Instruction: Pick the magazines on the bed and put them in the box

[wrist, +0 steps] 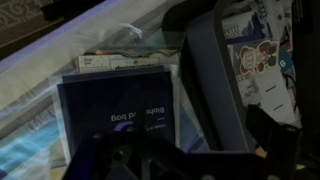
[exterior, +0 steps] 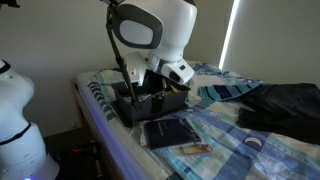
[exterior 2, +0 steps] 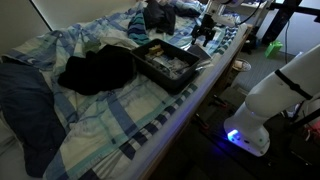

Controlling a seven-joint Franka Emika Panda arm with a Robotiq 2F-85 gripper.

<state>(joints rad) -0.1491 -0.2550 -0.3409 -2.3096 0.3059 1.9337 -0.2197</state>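
Note:
The navy packet (exterior: pixel 170 131) lies flat on the bed (exterior: pixel 230 140) in front of the dark box (exterior: pixel 150 104). The smaller orange-tan magazine (exterior: pixel 196 149) lies just beside it, farther from the bed's edge. In the wrist view the navy packet (wrist: pixel 118 112) fills the left, a pale printed paper sticks out beyond it, and the box wall (wrist: pixel 213 80) runs down the middle. My gripper (exterior: pixel 150 90) hangs high over the box's near wall, its fingers apart and empty (wrist: pixel 180 152). The box (exterior 2: pixel 166 63) holds printed papers.
A dark bulky bundle of cloth (exterior: pixel 285 105) lies on the bed past the box and also shows in an exterior view (exterior 2: pixel 95 70). The striped cloth edge (exterior: pixel 100 105) lies on top of the mattress. The sheet is rumpled.

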